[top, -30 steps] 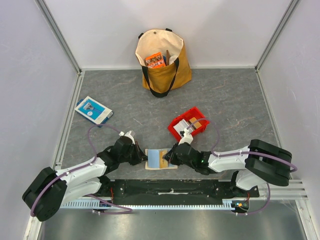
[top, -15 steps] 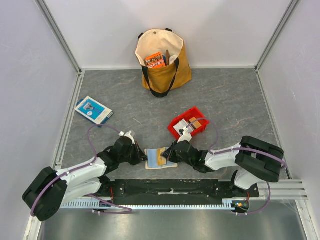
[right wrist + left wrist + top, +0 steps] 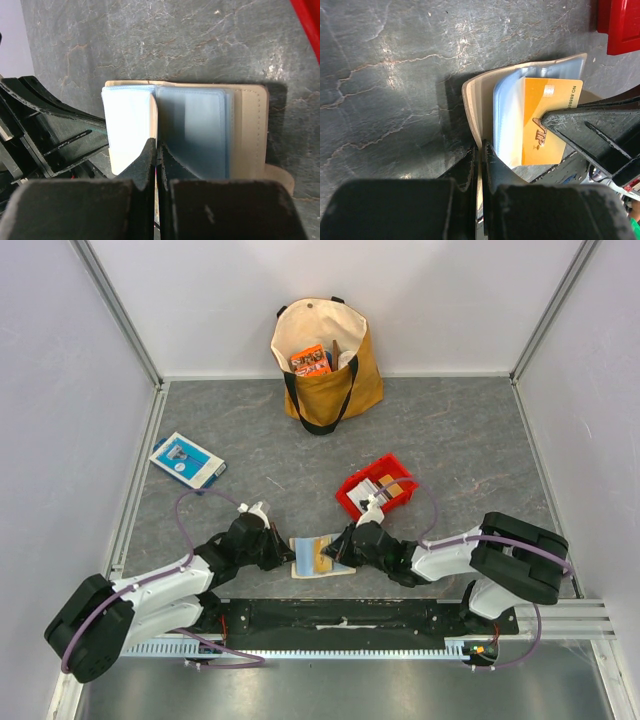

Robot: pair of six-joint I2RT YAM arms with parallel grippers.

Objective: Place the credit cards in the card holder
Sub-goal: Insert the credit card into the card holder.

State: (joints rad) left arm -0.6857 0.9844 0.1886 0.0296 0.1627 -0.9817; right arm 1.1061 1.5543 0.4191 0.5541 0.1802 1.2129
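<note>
The beige card holder (image 3: 306,560) lies open near the table's front edge, its pale blue sleeves (image 3: 192,130) fanned up. My left gripper (image 3: 481,148) is shut on the edge of the holder's beige cover (image 3: 471,102). An orange credit card (image 3: 547,132) marked VIP stands against the blue sleeves (image 3: 507,120), one edge tucked among them. My right gripper (image 3: 156,148) is shut on that card, which shows edge-on between its fingers. More credit cards (image 3: 386,486), pale and one orange-brown, lie in the red tray (image 3: 350,496) just behind the right gripper (image 3: 342,550).
A tan tote bag (image 3: 325,365) holding an orange packet (image 3: 310,360) stands at the back centre. A blue-and-white flat box (image 3: 187,460) lies at the left by the wall. The red tray's corner (image 3: 622,25) is close to the holder's far side.
The right arm has shifted a little to the left, carrying the orange card further over the holder. The left arm and the holder have stayed put.
</note>
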